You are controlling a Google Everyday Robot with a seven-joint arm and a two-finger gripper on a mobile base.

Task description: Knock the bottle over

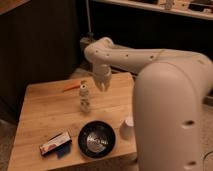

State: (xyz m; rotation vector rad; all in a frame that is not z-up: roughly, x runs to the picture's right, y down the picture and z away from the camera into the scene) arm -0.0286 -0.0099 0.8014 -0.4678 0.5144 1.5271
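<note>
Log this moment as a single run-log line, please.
stage: pre-contact | gripper: open, image-right of bottle top, apart | bottle: upright on table | task: not yet done

Wooden table (45,115), bottle (84,98), orange stick (71,87), dark bowl (111,135), white cup (127,129), box (55,144), gripper (101,86) just beside bottle

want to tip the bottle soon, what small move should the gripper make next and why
Probably swing the gripper sideways toward the bottle, aiming at its upper half. The bottle stands upright on the wooden table, and the gripper hangs just beside it, near its top and not touching it.
</note>
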